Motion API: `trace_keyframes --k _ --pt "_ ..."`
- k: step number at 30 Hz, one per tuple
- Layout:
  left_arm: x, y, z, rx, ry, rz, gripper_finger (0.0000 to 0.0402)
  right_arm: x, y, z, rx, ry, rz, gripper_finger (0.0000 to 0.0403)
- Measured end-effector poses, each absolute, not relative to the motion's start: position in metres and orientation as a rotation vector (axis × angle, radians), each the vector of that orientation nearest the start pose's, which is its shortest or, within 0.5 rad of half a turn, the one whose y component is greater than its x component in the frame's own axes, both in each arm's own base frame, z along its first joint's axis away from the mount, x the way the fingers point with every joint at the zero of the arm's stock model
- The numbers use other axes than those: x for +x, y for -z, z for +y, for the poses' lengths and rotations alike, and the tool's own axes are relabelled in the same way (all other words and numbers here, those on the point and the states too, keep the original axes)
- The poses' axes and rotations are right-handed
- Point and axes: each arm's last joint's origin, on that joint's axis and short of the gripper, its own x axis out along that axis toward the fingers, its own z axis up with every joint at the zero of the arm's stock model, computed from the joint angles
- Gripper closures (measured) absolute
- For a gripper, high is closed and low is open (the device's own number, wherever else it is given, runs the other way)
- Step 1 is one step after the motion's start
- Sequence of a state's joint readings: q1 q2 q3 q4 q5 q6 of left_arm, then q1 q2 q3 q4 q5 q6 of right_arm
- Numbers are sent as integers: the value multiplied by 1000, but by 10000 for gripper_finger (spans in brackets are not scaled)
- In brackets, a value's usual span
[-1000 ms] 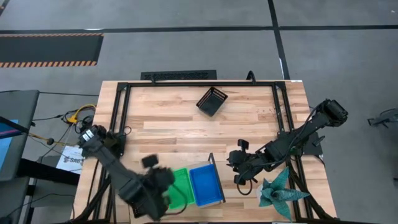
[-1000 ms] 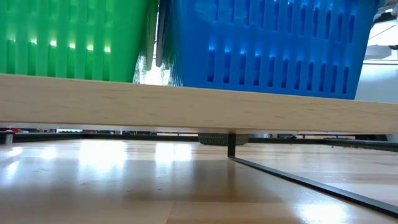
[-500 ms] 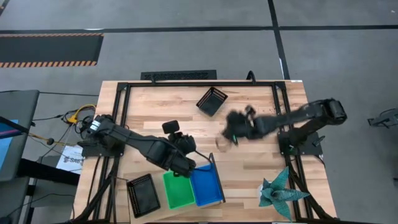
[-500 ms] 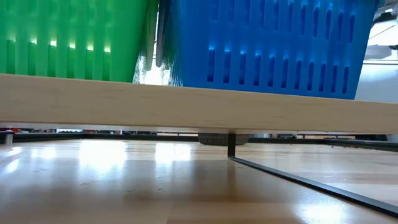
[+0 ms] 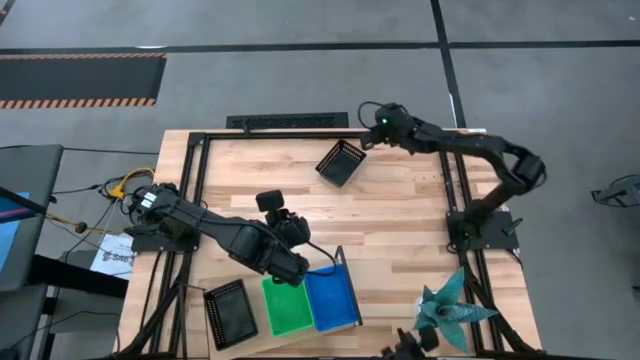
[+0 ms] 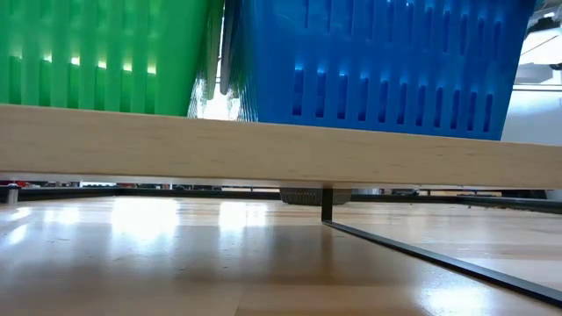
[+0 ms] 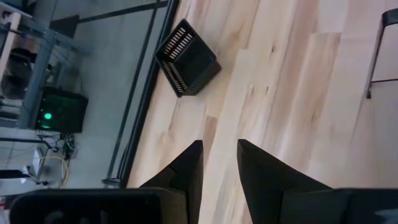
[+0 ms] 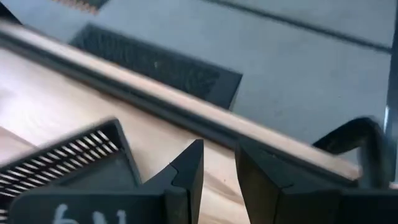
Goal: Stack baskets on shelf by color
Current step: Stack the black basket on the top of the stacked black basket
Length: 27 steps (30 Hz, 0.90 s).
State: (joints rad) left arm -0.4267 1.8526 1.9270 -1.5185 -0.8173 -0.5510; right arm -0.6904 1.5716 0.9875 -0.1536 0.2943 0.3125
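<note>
Black baskets number two point(image 5: 341, 162) point(image 5: 231, 311), green one point(image 5: 284, 306), blue one point(image 5: 331, 298).

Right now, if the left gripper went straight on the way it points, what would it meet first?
Probably the black basket lying alone on the tabletop. The left gripper has only bare wood ahead first, its fingers slightly apart and empty. The basket sits somewhat off-line, so it might pass beside it.

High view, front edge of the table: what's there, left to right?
black basket → green basket → blue basket → teal origami figure
</note>
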Motion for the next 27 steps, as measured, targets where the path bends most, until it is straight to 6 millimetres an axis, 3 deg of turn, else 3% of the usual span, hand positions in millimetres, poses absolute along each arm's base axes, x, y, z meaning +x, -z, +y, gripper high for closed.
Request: trace_keyframes --k 3,7,16,20,27 --pt "322 -348 -123 369 -608 1019 315 256 -198 -224 423 1017 664 285" --pt "321 -349 -125 365 -597 1017 315 267 -187 -231 443 981 699 285" --pt "318 -349 -134 345 -569 1016 315 263 -187 -233 484 862 801 285" --pt "317 -349 -137 334 -568 1007 315 266 -172 -234 503 833 855 285" --pt "315 -348 -141 325 -556 1005 315 280 -146 -227 564 556 891 285"
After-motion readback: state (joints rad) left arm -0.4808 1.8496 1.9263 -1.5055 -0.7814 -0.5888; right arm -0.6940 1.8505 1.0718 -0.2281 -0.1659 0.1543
